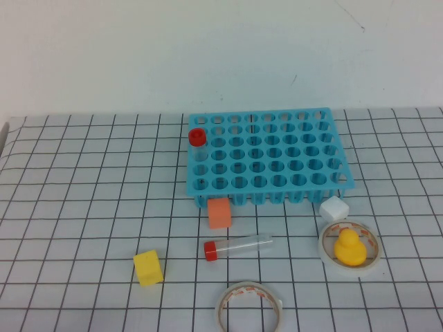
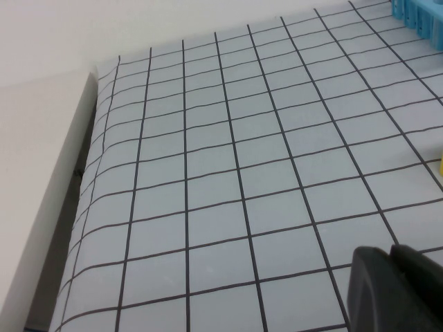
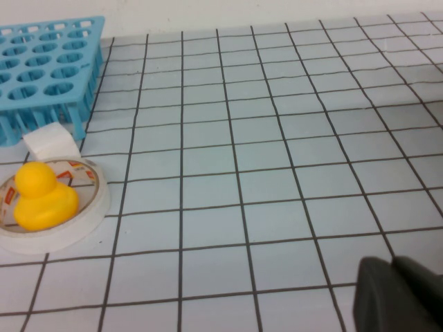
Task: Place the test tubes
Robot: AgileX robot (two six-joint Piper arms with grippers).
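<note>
My left gripper [image 2: 392, 259] has its fingers clenched together on nothing. It hangs low over a bare stretch of the gridded mat [image 2: 228, 180] near the table's left edge, with only a corner of the blue test tube rack [image 2: 419, 14] showing far ahead of it.

My right gripper [image 3: 394, 270] is pressed shut too, and it is empty. It hovers over open mat on the right side of the table. Off to its left lies a tape roll [image 3: 83, 221] with a yellow rubber duck [image 3: 43, 197] sitting inside the ring. A white cube [image 3: 50, 142] lies just beyond the roll, beside the rack's near right corner.

From the high view, one test tube with a red cap [image 1: 197, 138] stands upright in the rack's left-hand column, toward the far end. A second test tube [image 1: 237, 246] lies flat on the mat in front of the rack, well apart from both of my grippers. Its red cap points to my left and its clear end to my right. An orange cube [image 1: 219, 213] sits just beyond that cap, right by the rack's near left corner. A yellow cube [image 1: 148, 268] rests to the left of the lying tube and a little nearer to me. A second tape roll [image 1: 249, 287], with nothing inside it, lies at the near edge of the table.
</note>
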